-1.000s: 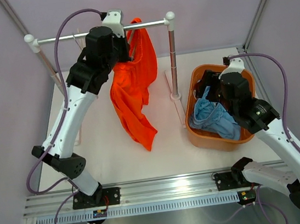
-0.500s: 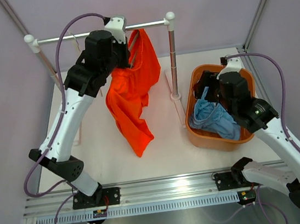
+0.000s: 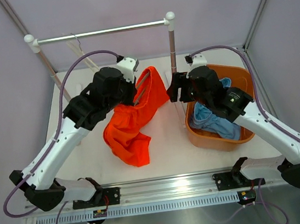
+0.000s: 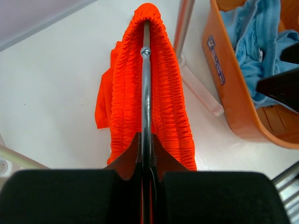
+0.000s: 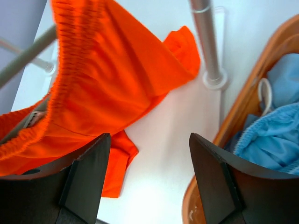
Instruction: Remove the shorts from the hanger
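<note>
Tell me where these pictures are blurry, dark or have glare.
Top external: even soft light, sharp throughout, pale glare on the metal rail. Left wrist: the left gripper, shut on the hanger, is a dark unfocused mass, the orange shorts crisp. Right wrist: the right gripper has black, soft-edged fingers.

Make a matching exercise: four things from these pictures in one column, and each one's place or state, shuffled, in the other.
Column one
1. orange shorts
2. blue shorts
3. left gripper
4. right gripper

Column two
A. in the basket
B. open, holding nothing
C. shut on the hanger
D. waistband draped over the hanger

Pairs: 1-D, 2-A, 3-C, 4-B
</note>
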{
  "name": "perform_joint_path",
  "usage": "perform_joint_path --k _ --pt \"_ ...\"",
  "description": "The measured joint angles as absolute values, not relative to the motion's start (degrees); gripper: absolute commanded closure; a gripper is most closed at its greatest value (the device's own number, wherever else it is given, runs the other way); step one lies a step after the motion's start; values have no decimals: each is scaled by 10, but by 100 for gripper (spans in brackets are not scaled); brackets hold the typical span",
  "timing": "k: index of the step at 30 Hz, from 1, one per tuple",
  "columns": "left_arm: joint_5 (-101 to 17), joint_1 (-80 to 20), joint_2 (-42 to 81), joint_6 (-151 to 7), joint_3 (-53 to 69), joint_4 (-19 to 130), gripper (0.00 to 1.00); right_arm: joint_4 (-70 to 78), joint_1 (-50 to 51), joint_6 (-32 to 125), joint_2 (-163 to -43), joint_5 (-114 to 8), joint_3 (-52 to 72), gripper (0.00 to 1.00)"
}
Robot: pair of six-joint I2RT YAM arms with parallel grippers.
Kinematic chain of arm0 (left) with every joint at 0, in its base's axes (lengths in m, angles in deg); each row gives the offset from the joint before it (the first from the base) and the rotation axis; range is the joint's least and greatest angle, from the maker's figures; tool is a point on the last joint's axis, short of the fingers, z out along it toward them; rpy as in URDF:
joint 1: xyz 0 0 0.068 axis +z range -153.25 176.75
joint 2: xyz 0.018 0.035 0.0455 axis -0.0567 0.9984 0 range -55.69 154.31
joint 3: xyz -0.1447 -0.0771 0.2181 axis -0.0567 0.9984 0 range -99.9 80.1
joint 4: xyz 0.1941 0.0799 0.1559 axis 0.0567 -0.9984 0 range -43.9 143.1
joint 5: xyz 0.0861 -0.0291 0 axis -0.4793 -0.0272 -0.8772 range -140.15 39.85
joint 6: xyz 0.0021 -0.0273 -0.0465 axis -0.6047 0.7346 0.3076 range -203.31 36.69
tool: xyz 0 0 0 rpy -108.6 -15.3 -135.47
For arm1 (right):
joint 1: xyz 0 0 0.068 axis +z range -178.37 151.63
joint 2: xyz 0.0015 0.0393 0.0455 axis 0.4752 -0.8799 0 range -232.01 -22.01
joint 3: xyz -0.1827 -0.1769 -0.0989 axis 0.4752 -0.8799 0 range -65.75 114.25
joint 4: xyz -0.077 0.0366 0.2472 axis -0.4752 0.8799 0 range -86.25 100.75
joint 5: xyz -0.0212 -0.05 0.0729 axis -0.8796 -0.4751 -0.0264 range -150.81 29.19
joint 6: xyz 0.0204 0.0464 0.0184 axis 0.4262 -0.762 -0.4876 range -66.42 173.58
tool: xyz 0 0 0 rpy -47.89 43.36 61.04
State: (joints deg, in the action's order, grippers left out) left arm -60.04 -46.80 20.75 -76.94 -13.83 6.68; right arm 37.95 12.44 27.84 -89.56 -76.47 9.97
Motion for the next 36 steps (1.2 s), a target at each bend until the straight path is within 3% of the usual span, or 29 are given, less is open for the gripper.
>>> perform_joint_path --k 10,27,34,36 --pt "-604 -501 164 -762 -77 82 100 379 185 266 -953 -783 156 27" --pt "-602 -522 147 -762 -46 103 100 379 193 243 -1010 -803 183 28" --pt "-594 -523 123 -762 -36 102 100 379 193 236 -1019 -814 188 40" --pt "-592 -524 118 -762 -29 102 100 378 194 235 -1022 -819 195 48"
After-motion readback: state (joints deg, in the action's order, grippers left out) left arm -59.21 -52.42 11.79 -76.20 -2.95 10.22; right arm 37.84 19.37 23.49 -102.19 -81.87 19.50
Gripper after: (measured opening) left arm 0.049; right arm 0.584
